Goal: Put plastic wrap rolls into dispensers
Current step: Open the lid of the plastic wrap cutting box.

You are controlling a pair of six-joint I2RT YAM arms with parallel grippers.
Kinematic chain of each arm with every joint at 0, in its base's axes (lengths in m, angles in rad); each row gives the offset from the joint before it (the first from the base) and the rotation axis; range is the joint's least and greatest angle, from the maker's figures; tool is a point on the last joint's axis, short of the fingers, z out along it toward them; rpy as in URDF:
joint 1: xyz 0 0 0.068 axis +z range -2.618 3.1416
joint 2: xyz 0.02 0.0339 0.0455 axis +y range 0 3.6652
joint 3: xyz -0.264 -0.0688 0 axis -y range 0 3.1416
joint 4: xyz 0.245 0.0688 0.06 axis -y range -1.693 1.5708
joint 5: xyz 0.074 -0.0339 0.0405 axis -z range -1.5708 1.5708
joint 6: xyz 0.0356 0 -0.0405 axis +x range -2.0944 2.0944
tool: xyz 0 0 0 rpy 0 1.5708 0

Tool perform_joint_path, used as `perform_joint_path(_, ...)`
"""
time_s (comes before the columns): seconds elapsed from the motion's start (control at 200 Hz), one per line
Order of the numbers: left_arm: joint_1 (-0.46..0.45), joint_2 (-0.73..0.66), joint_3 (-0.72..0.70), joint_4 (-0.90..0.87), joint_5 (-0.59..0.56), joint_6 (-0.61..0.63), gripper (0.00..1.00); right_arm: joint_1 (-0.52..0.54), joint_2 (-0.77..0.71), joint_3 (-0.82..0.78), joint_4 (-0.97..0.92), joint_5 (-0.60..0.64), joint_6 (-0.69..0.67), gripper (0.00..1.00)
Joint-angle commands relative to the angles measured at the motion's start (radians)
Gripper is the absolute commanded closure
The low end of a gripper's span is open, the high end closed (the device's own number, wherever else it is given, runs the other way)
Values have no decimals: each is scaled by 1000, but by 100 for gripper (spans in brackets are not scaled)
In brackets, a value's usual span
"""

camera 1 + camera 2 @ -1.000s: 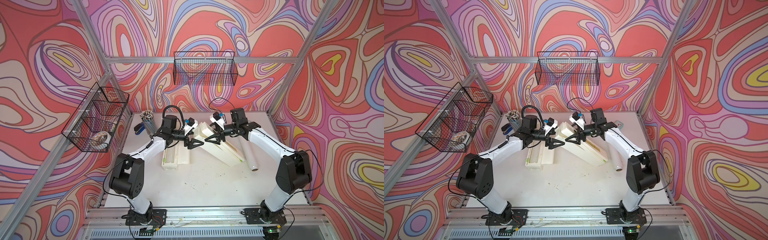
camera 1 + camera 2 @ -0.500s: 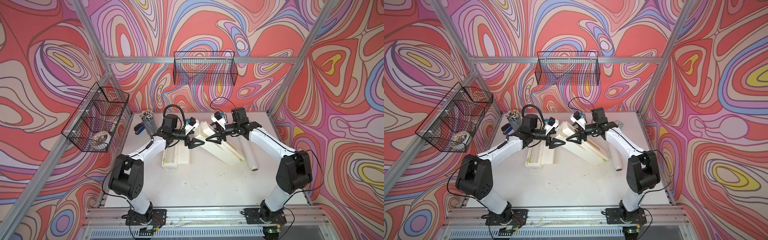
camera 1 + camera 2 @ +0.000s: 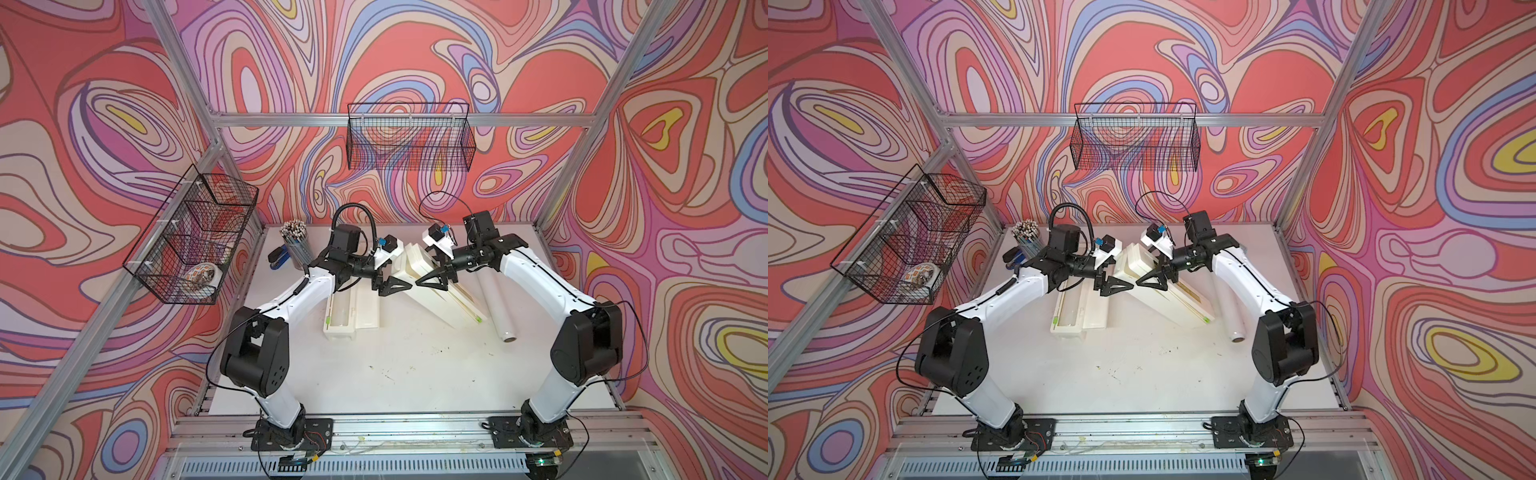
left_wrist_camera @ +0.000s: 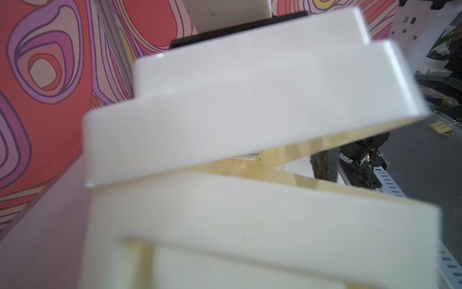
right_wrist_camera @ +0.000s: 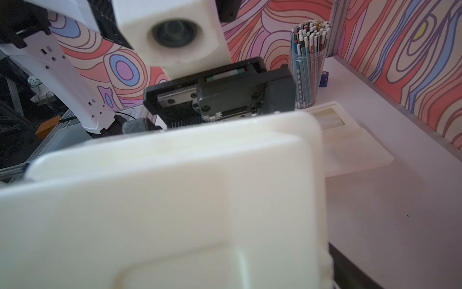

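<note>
Second dispenser (image 3: pixel 457 305), lid ajar: lies between left gripper (image 3: pixel 405 284) and right gripper (image 3: pixel 422 282), seemingly steadied for opening. Fingers gripping or released: cannot tell, either side. Loose roll (image 3: pixel 496 307): beyond right fingers, awaiting loading. First dispenser (image 3: pixel 368 309): beside left fingers, roll seated.

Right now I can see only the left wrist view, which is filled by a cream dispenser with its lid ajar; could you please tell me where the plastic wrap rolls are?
Observer: One plastic wrap roll lies loose on the table, beside that dispenser on the robot's right.
Operator: Thank you. And the second roll?
Observer: The second roll sits inside the other dispenser, which lies opened flat on the robot's left.
Operator: Does anything stand near that one?
Observer: Yes, a clear cup of pencils stands just beyond its far end.
</note>
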State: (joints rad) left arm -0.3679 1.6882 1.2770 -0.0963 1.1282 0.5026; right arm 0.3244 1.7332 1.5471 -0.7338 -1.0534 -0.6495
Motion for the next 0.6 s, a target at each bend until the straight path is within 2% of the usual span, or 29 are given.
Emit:
perform_joint_path(0.0, 19, 19, 44, 30, -64, 77, 100, 8, 5, 32, -106, -35, 107, 2)
perform_joint_path(0.06, 20, 24, 53, 14, -63, 92, 100, 8, 8, 35, -83, -8, 164, 2)
perform_joint_path(0.351, 0, 44, 111, -13, -64, 137, 100, 35, 86, 99, -237, -69, 64, 2)
perform_joint_path(0.591, -27, 86, 182, -42, -51, 154, 100, 79, 120, 118, -227, -87, 45, 2)
